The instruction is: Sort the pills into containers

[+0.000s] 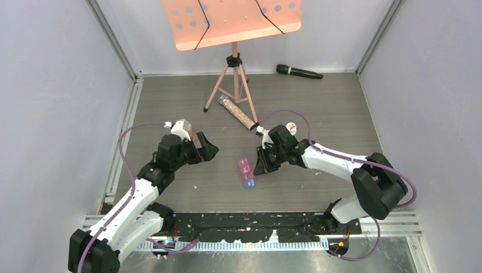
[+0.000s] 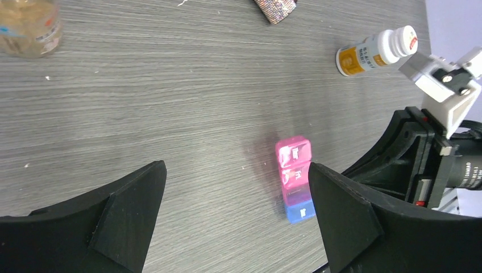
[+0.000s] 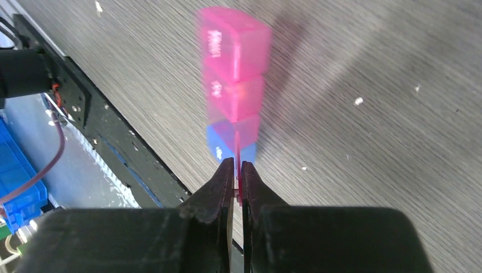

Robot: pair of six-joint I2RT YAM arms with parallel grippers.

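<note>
Containers (image 1: 245,172) lie between tools: right tool (image 3: 237,168) clamps their thin pink edge, left tool (image 2: 236,168) gapes, well apart.

Table (image 1: 219,179) open left of pill box (image 1: 245,172); right end effector (image 1: 258,169) blocks right side, seemingly gripping.

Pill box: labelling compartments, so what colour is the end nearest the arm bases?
End compartment is blue; clearest in left wrist view.

The containers (image 1: 245,172) lie between left gripper (image 1: 206,149) and right gripper (image 1: 261,166).
</note>
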